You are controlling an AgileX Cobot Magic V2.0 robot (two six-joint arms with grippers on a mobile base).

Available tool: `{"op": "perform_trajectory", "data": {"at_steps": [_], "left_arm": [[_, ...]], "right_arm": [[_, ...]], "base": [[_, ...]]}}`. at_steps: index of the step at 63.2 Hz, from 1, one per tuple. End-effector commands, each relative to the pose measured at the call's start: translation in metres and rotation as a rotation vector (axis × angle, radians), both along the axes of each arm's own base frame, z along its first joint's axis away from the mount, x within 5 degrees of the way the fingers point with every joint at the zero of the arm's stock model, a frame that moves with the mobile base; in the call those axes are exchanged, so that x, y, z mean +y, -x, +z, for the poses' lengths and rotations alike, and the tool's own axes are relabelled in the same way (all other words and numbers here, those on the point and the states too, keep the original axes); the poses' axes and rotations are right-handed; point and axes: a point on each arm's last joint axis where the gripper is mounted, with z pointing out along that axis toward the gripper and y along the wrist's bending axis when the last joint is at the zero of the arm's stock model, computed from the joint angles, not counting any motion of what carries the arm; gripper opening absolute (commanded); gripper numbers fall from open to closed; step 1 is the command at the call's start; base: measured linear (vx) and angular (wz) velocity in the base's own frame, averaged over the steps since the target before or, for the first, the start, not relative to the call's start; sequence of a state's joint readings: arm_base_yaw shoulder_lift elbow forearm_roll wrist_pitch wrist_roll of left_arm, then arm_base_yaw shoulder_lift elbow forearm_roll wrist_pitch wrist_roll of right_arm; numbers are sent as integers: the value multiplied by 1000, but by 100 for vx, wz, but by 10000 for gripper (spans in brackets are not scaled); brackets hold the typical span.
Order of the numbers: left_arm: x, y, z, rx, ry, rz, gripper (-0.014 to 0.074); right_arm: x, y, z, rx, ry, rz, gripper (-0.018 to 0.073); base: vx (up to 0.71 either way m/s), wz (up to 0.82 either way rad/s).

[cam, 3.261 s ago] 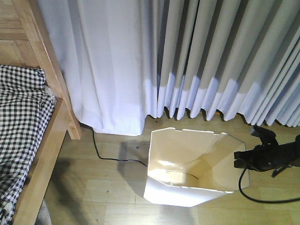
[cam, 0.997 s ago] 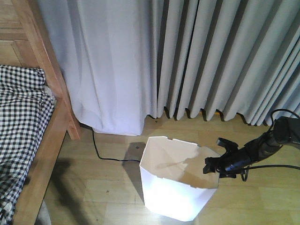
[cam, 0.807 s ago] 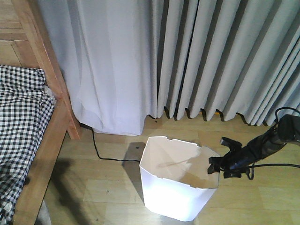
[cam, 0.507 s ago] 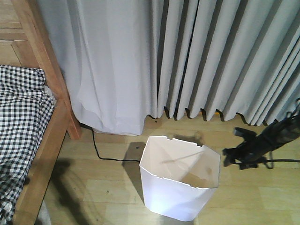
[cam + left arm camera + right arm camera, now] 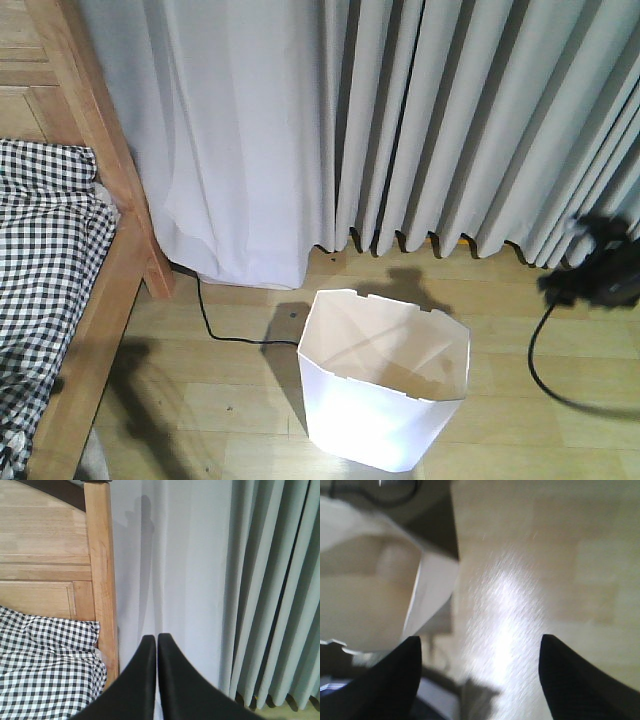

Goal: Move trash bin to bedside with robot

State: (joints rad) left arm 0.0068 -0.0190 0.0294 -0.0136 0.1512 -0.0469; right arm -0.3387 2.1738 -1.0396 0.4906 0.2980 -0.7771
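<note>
The trash bin stands upright on the floor, mouth up, long axis vertical, near the curtain and well right of the bed. The right end effector is held apart, clear of the bin; the left end effector is pressed together. Judged step: bin released short of bedside. Next, no regrasp of the rim or leftward shift seems required.

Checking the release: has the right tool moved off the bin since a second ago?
Yes. The right tool has pulled away rightward and back toward the curtain, clear of the trash bin rim.
</note>
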Motion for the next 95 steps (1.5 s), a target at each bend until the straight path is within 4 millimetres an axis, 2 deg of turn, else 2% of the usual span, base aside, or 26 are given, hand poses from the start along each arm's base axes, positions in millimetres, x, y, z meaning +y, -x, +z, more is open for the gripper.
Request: {"op": "perform_trajectory", "data": {"at_steps": [1,9,19,26,32,45,56,64,73,79,86,95], "left_arm": [[0,-1,-2,-60,12,-1,-6],[0,-1,-2,-60,12,-1,-6],[0,-1,-2,-60,12,-1,-6],[0,-1,-2,-60,12,-1,-6],[0,-1,-2,-60,12,-1,-6],[0,-1,-2,-60,12,-1,-6],[0,-1,-2,-60,12,-1,-6],[0,-1,-2,-60,12,-1,-6],[0,-1,-2,-60,12,-1,-6],[0,-1,-2,-60,12,-1,-6],[0,-1,-2,-60,12,-1,-6],[0,-1,-2,-60,12,-1,-6]], "right_arm": [[-3,0,65,-166,89,24,470],[6,14,124,-286,162,83,470],[45,32,192,-484,220,173,470],[74,53,227,-619,252,251,467],[91,76,244,-703,257,286,454],[96,133,265,-882,246,186,440],[100,193,283,-1106,251,119,440],[103,228,279,-1223,214,62,440],[105,256,264,-1296,215,53,422],[107,269,252,-1319,169,33,302],[109,278,243,-1350,110,2,-9],[110,280,241,-1349,33,-27,-12]], "base": [[0,0],[0,0],[0,0],[0,0],[0,0],[0,0],[0,0],[0,0],[0,0],[0,0],[0,0],[0,0]]}}
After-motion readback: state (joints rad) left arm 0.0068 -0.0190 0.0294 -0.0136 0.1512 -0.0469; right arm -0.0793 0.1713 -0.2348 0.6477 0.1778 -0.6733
